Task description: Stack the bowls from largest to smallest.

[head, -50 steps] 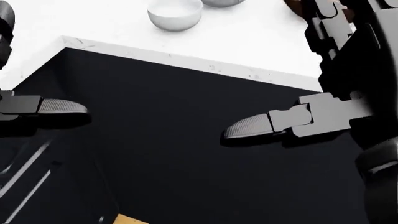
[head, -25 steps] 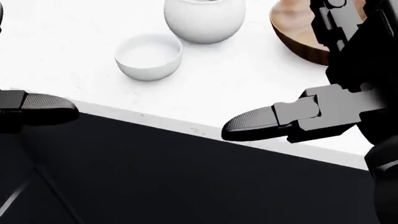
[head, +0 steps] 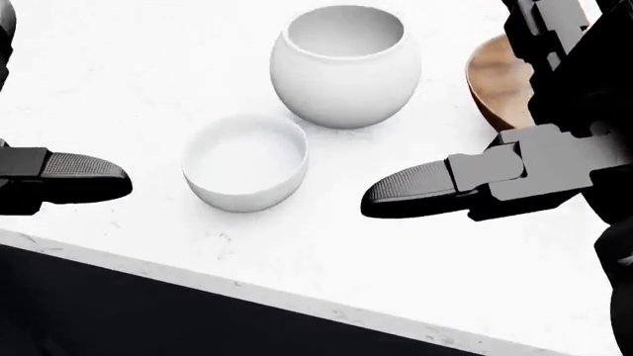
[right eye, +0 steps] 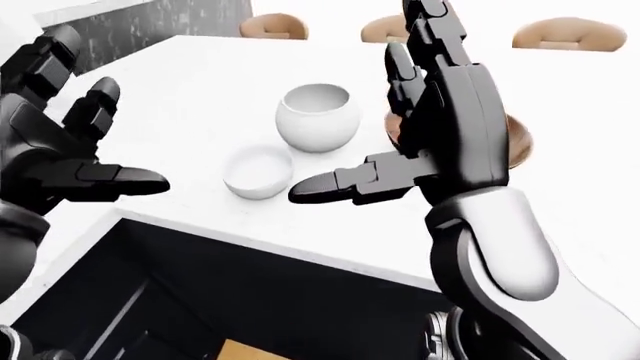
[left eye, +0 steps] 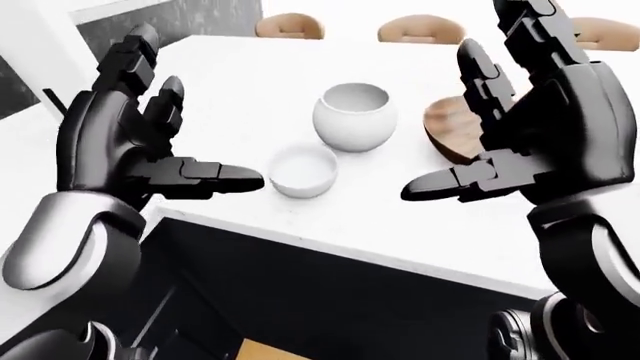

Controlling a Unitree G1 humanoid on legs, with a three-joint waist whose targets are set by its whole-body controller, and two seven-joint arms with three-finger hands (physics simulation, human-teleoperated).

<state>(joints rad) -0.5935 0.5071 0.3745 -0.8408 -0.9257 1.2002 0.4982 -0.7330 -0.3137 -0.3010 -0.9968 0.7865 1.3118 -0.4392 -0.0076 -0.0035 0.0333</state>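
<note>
Hovering over the white worktop [head: 119,81], left hand [left eye: 125,150] and right hand [left eye: 530,127] both have fingers spread apart, holding nothing. Small white bowl [head: 246,162] sits between the thumb tips, round white bowl [head: 344,65] just beyond it, wooden bowl [left eye: 447,129] partly behind right fingers [left eye: 478,79].

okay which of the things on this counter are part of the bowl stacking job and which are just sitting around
For the job: small white bowl, round white bowl, wooden bowl, all standing apart on the white counter.

Just around: three tan chair backs beyond the counter's top edge in the left-eye view.
</note>
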